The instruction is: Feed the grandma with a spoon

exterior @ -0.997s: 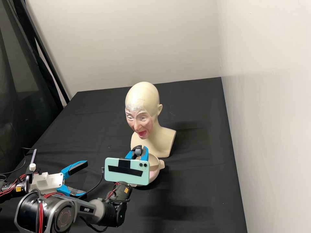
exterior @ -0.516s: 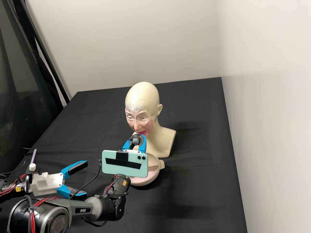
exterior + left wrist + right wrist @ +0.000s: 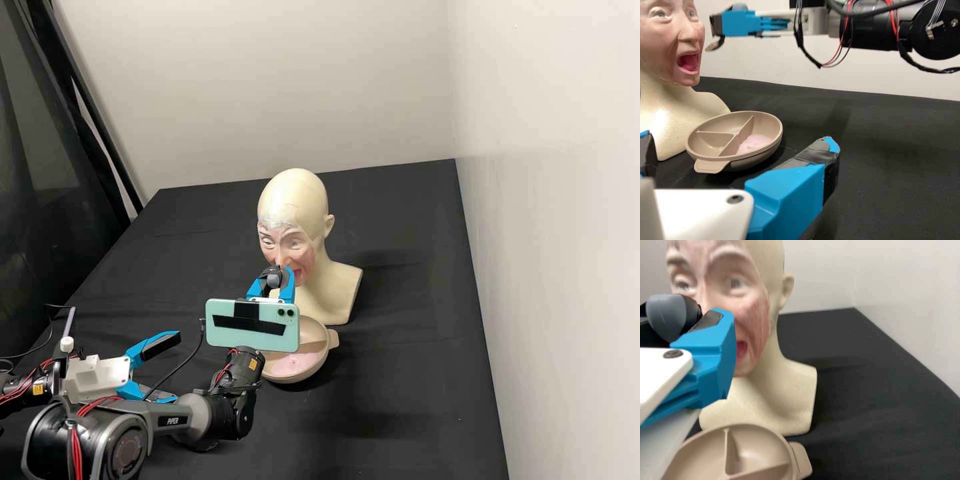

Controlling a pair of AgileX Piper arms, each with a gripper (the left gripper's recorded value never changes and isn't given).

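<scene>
right jaws clamped on spoon (image 3: 667, 315) near face of grandma (image 3: 293, 220); left jaws apart

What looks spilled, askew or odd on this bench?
Nothing is spilled: the pink food lies inside one compartment of the bowl, the head stands upright. The spoon in the right tool is about nose-high, above the open mouth.

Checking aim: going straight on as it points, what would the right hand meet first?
The right hand, spoon leading, would likely meet the mannequin head near the nose, above its open mouth.
</scene>
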